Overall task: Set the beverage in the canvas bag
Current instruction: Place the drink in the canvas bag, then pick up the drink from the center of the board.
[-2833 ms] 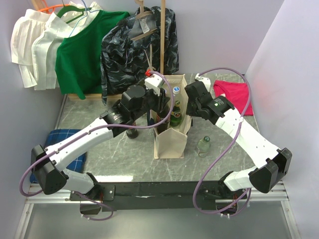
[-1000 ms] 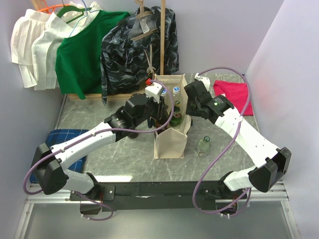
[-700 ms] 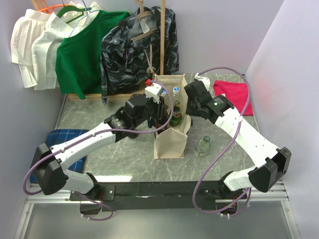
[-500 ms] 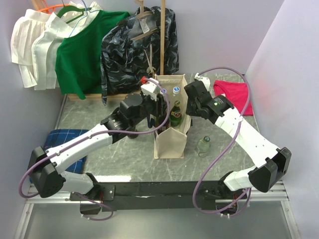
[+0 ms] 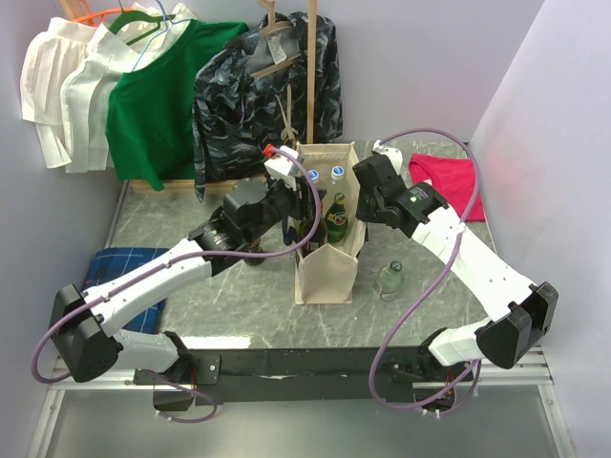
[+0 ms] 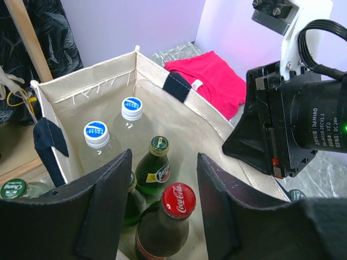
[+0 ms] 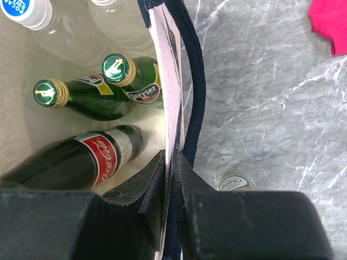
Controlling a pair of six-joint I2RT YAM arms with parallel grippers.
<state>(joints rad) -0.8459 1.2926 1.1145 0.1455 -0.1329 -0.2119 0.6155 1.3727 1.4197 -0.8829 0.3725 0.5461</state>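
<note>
The canvas bag (image 5: 325,272) stands upright mid-table, cream with navy handles. Inside it stands a dark cola bottle with a red cap (image 6: 179,201), leaning among green bottles (image 6: 153,165) and clear water bottles (image 6: 97,138). My left gripper (image 6: 162,187) hovers open just above the bag's mouth, its fingers either side of the red cap and not touching it. In the right wrist view the cola bottle (image 7: 81,157) stands clear of the bag's right wall (image 7: 168,92). My right gripper (image 7: 173,165) is shut on that wall's top edge, beside a navy handle (image 7: 195,81).
One clear bottle with a green cap (image 5: 389,279) stands on the table right of the bag, and another such cap (image 6: 13,188) shows left of it. A red cloth (image 5: 447,181) lies back right, a blue cloth (image 5: 115,272) front left. Hung garments (image 5: 158,95) line the back.
My left gripper has opened, leaving the cola bottle inside. The right arm has stayed on the bag's wall.
</note>
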